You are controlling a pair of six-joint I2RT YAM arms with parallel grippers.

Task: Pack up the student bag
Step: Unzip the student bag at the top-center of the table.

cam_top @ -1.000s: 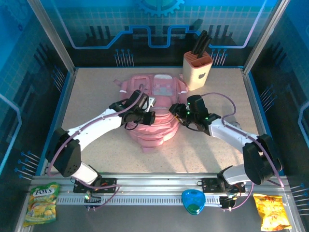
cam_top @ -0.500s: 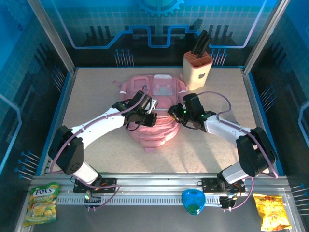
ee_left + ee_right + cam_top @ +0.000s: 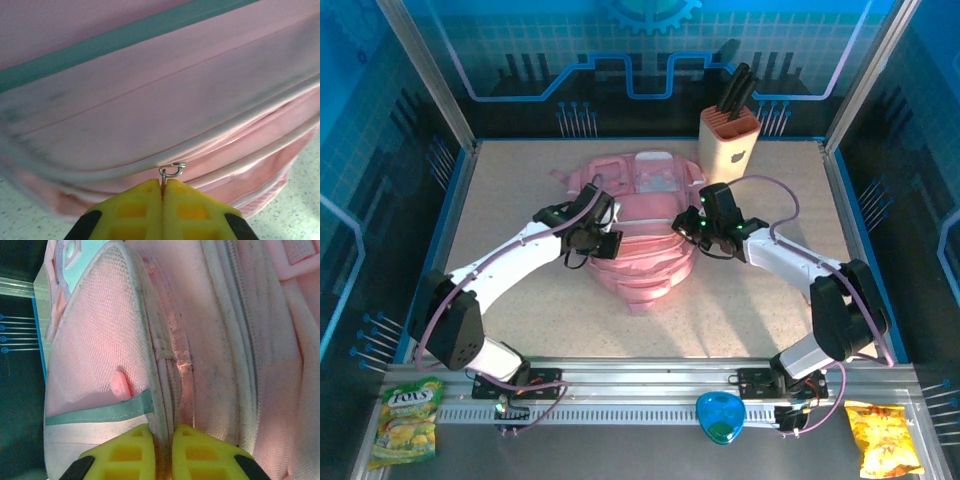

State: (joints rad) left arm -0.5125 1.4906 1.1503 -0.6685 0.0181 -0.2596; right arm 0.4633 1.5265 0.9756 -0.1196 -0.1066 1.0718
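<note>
A speckled table [image 3: 760, 320] sits inside blue-lit walls. The pink student bag [image 3: 645, 240] lies flat at its middle. At the back, just right of centre, a beige knife block [image 3: 728, 145] holds dark-handled knives [image 3: 738, 92].

In the left wrist view, the left gripper [image 3: 162, 184] has its jaws together, pinching the bag's metal zipper pull [image 3: 171, 171].

In the right wrist view, the right gripper [image 3: 161, 432] is clamped on the bag's grimy piped seam [image 3: 157, 370] beside a mesh pocket [image 3: 95, 360].
</note>
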